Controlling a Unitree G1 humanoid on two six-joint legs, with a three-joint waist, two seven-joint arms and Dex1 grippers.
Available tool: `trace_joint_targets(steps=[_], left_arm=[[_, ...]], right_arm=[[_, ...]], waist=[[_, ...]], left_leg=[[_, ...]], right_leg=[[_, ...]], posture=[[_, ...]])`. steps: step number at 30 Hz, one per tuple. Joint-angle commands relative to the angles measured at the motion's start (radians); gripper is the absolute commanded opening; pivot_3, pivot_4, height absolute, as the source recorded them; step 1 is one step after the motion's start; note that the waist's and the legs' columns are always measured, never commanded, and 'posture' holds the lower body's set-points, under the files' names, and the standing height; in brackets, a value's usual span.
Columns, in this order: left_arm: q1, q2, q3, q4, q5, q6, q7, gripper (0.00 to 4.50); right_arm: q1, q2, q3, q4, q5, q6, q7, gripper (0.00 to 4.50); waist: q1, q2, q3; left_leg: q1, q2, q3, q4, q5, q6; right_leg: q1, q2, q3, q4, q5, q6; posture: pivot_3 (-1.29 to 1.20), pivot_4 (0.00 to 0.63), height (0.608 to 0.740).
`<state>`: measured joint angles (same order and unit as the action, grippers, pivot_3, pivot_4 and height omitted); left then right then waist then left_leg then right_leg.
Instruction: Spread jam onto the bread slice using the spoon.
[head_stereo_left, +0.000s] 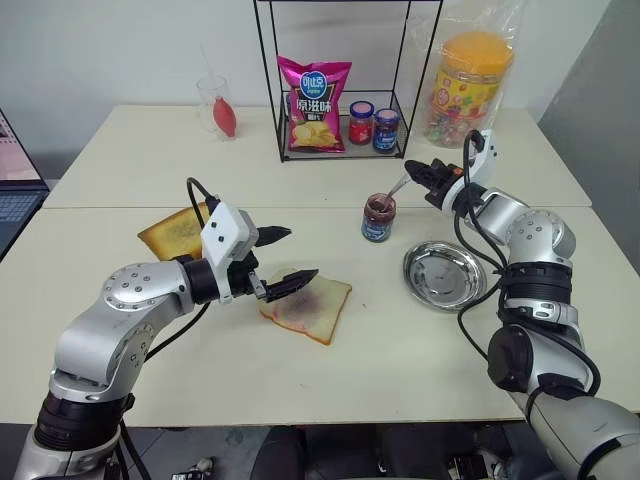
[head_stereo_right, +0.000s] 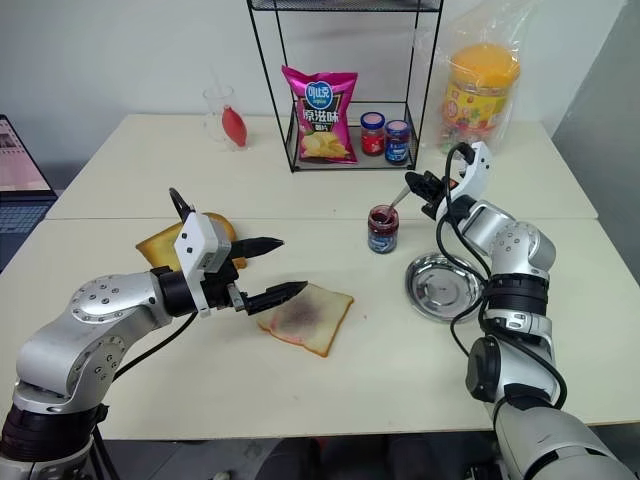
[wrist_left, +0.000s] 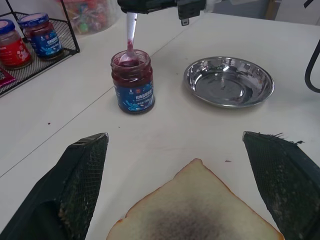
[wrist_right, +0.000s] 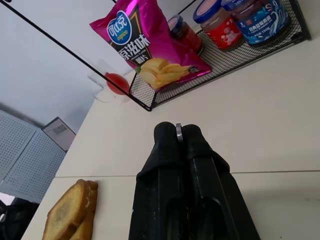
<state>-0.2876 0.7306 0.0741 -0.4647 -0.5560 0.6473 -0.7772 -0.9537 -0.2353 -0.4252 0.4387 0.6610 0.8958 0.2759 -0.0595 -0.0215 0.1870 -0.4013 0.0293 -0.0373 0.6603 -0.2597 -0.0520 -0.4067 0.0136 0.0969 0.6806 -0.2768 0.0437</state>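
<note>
Dipping the spoon (wrist_left: 131, 37) into the jam (head_stereo_left: 379, 217) on the bench, my right end effector (head_stereo_left: 422, 178) is clenched on its handle to load up. My left end effector (head_stereo_left: 283, 259) waits released over the bread slice (head_stereo_left: 312, 306) — nearer, left of the jar — ready to steady it.

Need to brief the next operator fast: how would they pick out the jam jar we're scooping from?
Start at the black wire rack at the table's far side, then come toward the robot to the round metal plate. The open jam jar stands just left of that plate, alone on the tabletop. Unlike the three lidded jars in the rack, it has no cap and the spoon dips into it.
</note>
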Motion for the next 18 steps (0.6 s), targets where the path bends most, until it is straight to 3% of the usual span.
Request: trace_joint_targets(steps=[1,18], left_arm=[[-0.012,0.001,0.002,-0.017,0.003,-0.019,-0.006,4.5],[-0.015,-0.001,0.0,-0.012,0.011,-0.025,-0.012,4.5]], right_arm=[[-0.029,-0.013,-0.029,-0.012,0.034,-0.003,-0.004,0.04],[-0.033,-0.018,-0.108,0.014,0.102,0.034,-0.072,0.04]], waist=[[0.0,0.0,0.0],[0.0,0.0,0.0]], left_leg=[[0.0,0.0,0.0,0.0,0.0,0.0],[0.0,0.0,0.0,0.0,0.0,0.0]], right_leg=[[0.0,0.0,0.0,0.0,0.0,0.0],[0.0,0.0,0.0,0.0,0.0,0.0]], posture=[[0.0,0.15,0.74],[0.0,0.15,0.74]])
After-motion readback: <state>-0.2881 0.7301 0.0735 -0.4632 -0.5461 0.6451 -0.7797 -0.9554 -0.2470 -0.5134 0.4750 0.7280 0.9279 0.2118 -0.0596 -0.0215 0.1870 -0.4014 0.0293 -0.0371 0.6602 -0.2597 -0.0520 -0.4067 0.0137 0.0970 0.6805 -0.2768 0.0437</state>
